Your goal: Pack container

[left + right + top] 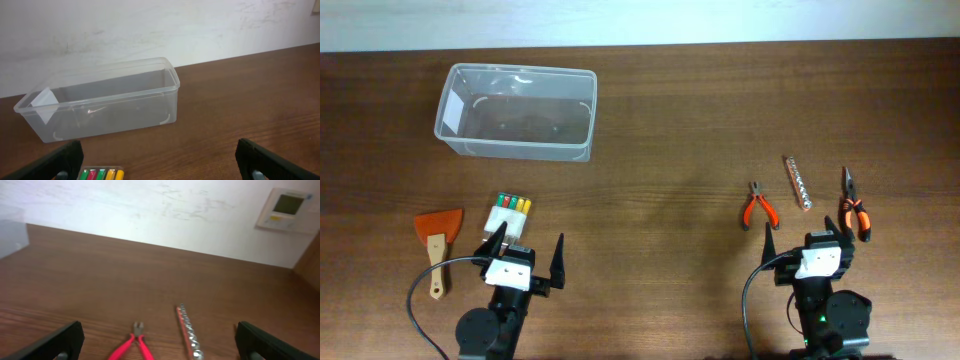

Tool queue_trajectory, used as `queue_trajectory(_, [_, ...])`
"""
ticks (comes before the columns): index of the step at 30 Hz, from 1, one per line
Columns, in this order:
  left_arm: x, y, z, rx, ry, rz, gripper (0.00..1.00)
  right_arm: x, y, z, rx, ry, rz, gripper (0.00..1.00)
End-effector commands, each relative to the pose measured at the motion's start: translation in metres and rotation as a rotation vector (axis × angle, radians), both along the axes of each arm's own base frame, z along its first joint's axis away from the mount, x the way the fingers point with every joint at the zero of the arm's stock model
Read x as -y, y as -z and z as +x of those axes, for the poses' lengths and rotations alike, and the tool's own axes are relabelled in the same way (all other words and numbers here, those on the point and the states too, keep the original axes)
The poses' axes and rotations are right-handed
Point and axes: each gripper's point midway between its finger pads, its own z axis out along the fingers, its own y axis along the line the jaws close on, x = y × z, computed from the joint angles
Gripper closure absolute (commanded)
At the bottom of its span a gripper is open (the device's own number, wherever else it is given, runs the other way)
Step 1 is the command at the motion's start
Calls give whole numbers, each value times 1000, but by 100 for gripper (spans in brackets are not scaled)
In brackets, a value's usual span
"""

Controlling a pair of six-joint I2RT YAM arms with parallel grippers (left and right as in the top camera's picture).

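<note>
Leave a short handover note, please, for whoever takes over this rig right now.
Left gripper open and empty; right gripper open and empty.
Tub stands far left, nothing packed in it.
Scraper and coloured bit set lie by the left arm; red pliers, metal strip and orange pliers by the right.
Done: nothing. Left: likely all five into the tub.

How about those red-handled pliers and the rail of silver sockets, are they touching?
Apart. The overhead view shows a strip of bare table between the red-handled pliers and the rail of silver sockets. The right wrist view shows the same gap.
</note>
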Motion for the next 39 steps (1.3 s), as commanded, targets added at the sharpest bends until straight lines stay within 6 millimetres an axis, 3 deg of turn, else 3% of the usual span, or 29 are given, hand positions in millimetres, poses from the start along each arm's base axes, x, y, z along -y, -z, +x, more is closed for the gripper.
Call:
queue_trajectory(1, [0,0,0,3,1,6,1,-6,3,0,-7,-27,102,1])
queue_trajectory(7, [1,-11,-2,-5,3,-105,1,-17,-2,-1,-18,-56,406,1])
queue_trajectory(8, [1,-27,-5,-13,3,-134,1,-27,-16,-4,-2,-116,415,1])
queue_trajectory(12, [-2,-62,-9,-65,-16,-128,1,-34,-50,-10,5,-163,418,1])
queue_trajectory(20, [-7,-99,24,-394,-72,-98,1,-49,-98,-6,-305,-187,435,1])
queue_trajectory(28, [-21,-108,42,-794,-124,-32,1,-49,-133,14,-764,-193,220,1])
queue_trajectory(32, [-22,-91,52,-903,-131,-27,1,-61,-154,46,-858,-241,253,1])
queue_trajectory(33, [-22,-85,54,-923,-131,-27,1,-64,-158,59,-860,-254,261,10])
queue_trajectory(35, [-22,-76,57,-962,-132,-24,1,-66,-159,80,-872,-254,262,44])
queue_trajectory(37, [-22,-69,57,-993,-134,-21,1,-71,-154,99,-896,-263,259,71])
queue_trajectory(39, [-22,-64,57,-1012,-134,-20,5,-82,-146,115,-924,-283,248,90])
